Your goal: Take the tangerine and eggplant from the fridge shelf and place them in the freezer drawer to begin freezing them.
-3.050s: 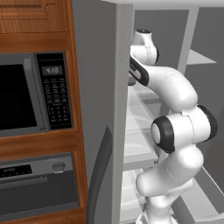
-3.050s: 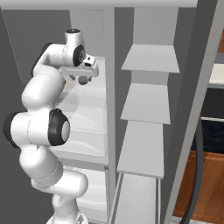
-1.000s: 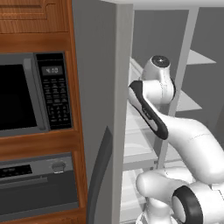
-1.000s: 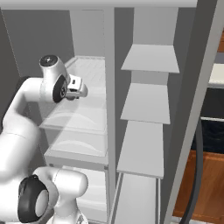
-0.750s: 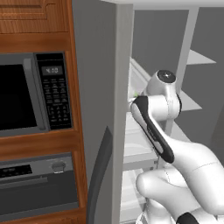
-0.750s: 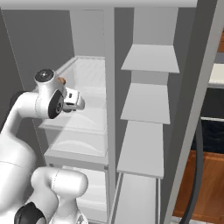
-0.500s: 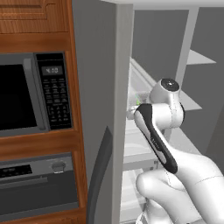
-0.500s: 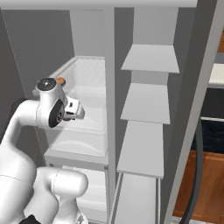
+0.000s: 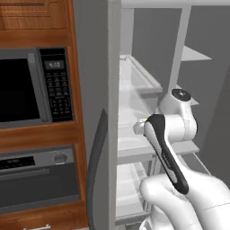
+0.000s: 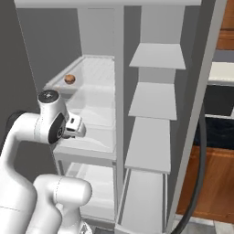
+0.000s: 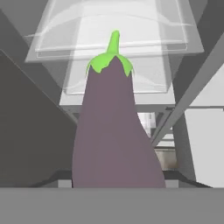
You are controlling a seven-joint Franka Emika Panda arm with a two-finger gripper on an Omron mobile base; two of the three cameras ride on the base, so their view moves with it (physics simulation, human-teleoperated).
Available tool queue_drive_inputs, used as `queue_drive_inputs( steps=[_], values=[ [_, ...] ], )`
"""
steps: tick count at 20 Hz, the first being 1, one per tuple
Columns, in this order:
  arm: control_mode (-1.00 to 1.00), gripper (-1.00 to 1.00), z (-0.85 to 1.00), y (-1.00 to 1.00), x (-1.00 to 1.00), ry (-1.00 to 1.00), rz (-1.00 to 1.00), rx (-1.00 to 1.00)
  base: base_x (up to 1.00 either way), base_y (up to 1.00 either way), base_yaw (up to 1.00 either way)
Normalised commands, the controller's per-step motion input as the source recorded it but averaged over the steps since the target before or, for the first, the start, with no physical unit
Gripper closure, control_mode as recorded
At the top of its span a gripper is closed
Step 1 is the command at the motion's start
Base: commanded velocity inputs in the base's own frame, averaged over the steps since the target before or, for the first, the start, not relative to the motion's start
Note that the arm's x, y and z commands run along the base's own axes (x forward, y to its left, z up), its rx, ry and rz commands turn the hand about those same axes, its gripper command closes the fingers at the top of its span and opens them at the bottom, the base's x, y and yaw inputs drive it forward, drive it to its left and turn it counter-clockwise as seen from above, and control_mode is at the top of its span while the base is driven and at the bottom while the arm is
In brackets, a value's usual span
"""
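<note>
From the left base view, my arm [image 9: 179, 134] is folded low in front of the open fridge, wrist level with the clear-fronted bins. A fleck of green shows at my wrist, the eggplant [image 9: 143, 120] tip. The door edge stands close on my left, so any sideways swing is tight there; the room I have is downward and out toward me.

From the right base view, the tangerine [image 10: 69, 79] sits on the ribbed fridge shelf [image 10: 98, 68], near its left front corner, well above my hand. It is tiny, round and likely to roll, so I judge it needs a centred pinch straight across its middle. My gripper [image 10: 75, 128] hangs just in front of a translucent bin. The centre post rises close on my right, and the grey narrow shelves lie beyond it.

From the hand view, the eggplant [image 11: 114, 131] stands between my jaws, closed on its fat lower end, green cap pointing away. The skin looks smooth and glossy, so I expect it to be slippery and heavy at the bulb; holding the thick part seems right. Its long neck sticks out ahead and could catch a bin lip.
</note>
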Motion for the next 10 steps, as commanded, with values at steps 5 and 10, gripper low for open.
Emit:
queue_drive_inputs(
  steps=[5,10],
  values=[
    [1.0,1.0,0.0,0.0,0.0,0.0,0.0,0.0,-0.92,-0.03,-0.01],
    [1.0,1.0,0.0,0.0,0.0,0.0,0.0,0.0,-0.3,-0.07,-0.11]
  ],
)
